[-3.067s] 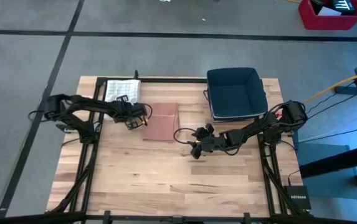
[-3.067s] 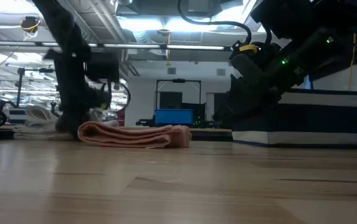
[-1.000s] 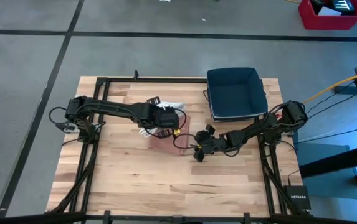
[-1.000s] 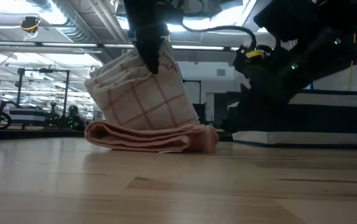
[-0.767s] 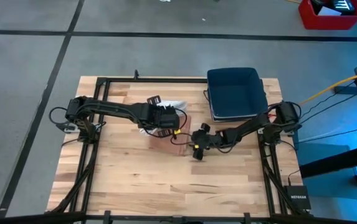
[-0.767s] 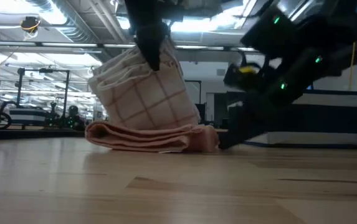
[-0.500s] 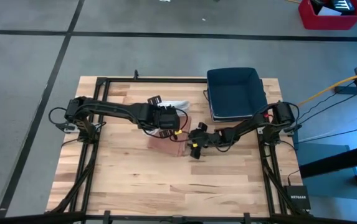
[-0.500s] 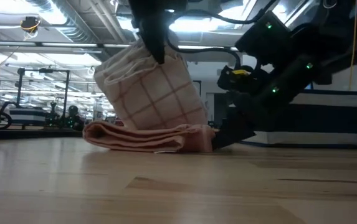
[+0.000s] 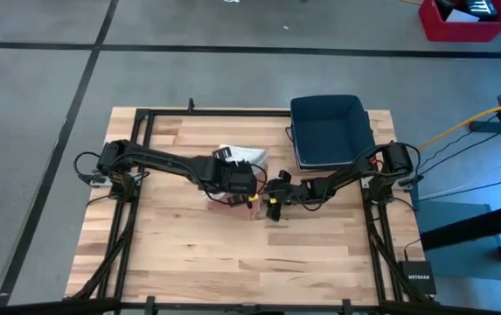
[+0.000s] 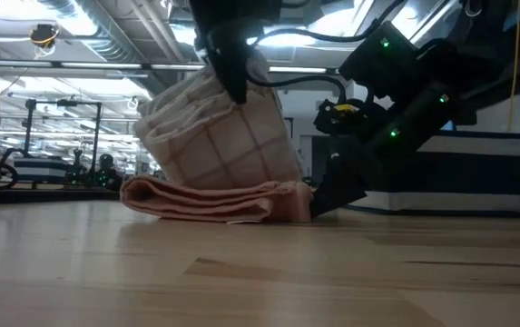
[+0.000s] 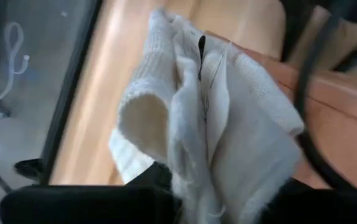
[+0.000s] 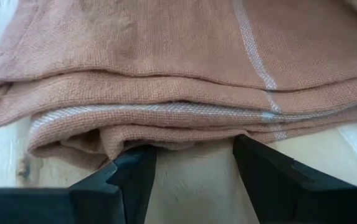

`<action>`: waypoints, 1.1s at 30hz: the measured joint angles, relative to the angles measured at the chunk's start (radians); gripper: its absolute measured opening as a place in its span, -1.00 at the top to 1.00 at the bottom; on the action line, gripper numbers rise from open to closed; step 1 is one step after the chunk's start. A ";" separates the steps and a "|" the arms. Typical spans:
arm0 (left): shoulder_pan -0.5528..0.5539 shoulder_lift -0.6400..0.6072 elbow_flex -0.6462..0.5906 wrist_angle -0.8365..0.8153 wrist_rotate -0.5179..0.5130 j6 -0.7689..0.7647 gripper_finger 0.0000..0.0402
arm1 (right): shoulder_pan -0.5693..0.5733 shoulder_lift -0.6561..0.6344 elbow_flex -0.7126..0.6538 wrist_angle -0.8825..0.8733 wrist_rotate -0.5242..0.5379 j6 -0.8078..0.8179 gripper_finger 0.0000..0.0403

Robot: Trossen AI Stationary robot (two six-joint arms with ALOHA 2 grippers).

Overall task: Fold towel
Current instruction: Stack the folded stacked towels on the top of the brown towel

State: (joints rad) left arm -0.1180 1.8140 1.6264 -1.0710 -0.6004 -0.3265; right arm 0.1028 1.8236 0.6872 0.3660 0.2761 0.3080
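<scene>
The left gripper (image 10: 232, 77) hangs over the middle of the counter (image 9: 189, 254), its jaws clamped on the top of a white checked towel (image 10: 219, 136), which droops onto a folded pink towel (image 10: 210, 200) lying flat below. From above, the arm hides most of both towels; a white corner (image 9: 241, 154) and a little of the pink show. In the left wrist view the white cloth (image 11: 209, 130) is bunched between the fingers, and the fingertips are buried in it.

The right gripper (image 12: 194, 165) sits low at the pink towel's (image 12: 166, 74) edge, jaws apart, the fingers (image 12: 131, 177) just under the folded hem; whether they touch it is hard to tell. A blue bin (image 9: 330, 131) stands at the counter's far right.
</scene>
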 joint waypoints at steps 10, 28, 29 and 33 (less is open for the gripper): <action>-0.009 0.047 -0.002 0.061 0.135 0.008 0.24 | 0.001 0.000 0.000 -0.007 0.000 0.000 -0.10; -0.036 0.016 0.084 0.070 0.311 0.205 0.04 | 0.001 -0.088 -0.001 -0.193 -0.071 0.006 -0.10; -0.039 0.006 0.085 0.070 0.309 0.226 0.04 | 0.002 -0.105 -0.001 -0.225 -0.076 0.012 -0.10; -0.039 -0.065 0.041 0.055 0.288 0.290 0.04 | 0.002 -0.198 -0.003 -0.344 -0.147 0.056 -0.10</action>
State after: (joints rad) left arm -0.1574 1.7486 1.6677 -1.0160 -0.3123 -0.0367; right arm 0.1051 1.6255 0.6842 0.0217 0.1293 0.3640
